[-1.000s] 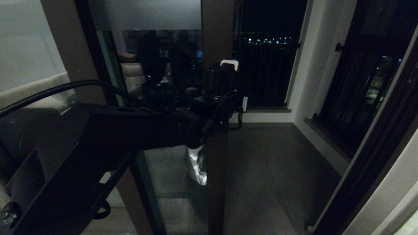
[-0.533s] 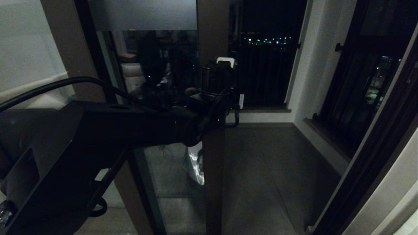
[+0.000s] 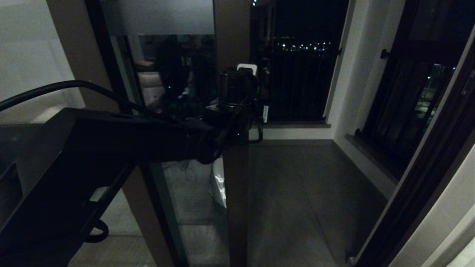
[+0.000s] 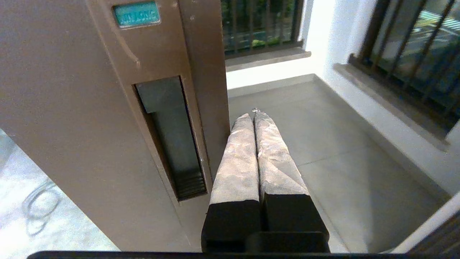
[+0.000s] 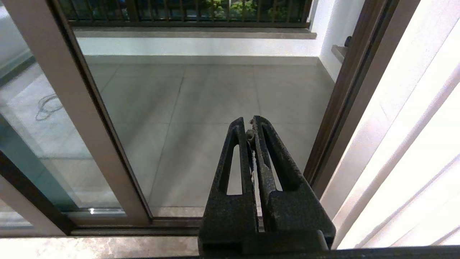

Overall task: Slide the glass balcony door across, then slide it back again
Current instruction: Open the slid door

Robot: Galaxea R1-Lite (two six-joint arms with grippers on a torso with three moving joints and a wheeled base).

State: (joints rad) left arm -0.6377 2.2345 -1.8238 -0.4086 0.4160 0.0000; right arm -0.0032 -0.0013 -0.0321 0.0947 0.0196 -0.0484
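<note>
While the door (image 3: 230,111) stood as a tall brown stile just left of centre in the head view, the left gripper (image 4: 253,115) pressed against its right edge, fingers clenched together on nothing. In the left wrist view the closed fingers (image 4: 237,158) sat at lower centre, just beside the stile and right of the handle slot (image 4: 169,136), not inside it. The right gripper (image 5: 251,126) hung low and apart from the door, also clenched empty, facing the doorway.

Contact looked like a side push only, so the main risk was slipping. If the fingers rode off the narrow edge, they could skid past the stile and lose the door, or knock the glass (image 3: 178,92) filling the upper left of the head view. A push angled off the track could also bind the panel.

To the right of the stile the doorway was open, showing tiled balcony floor (image 3: 308,193) through the centre and lower right. The dark door frame (image 3: 415,200) ran diagonally up the right side, and a barred window (image 3: 412,96) filled the upper right. Left of the door, a second brown stile (image 3: 78,55) in the upper left marked the overlapping pane, limiting travel that way.
</note>
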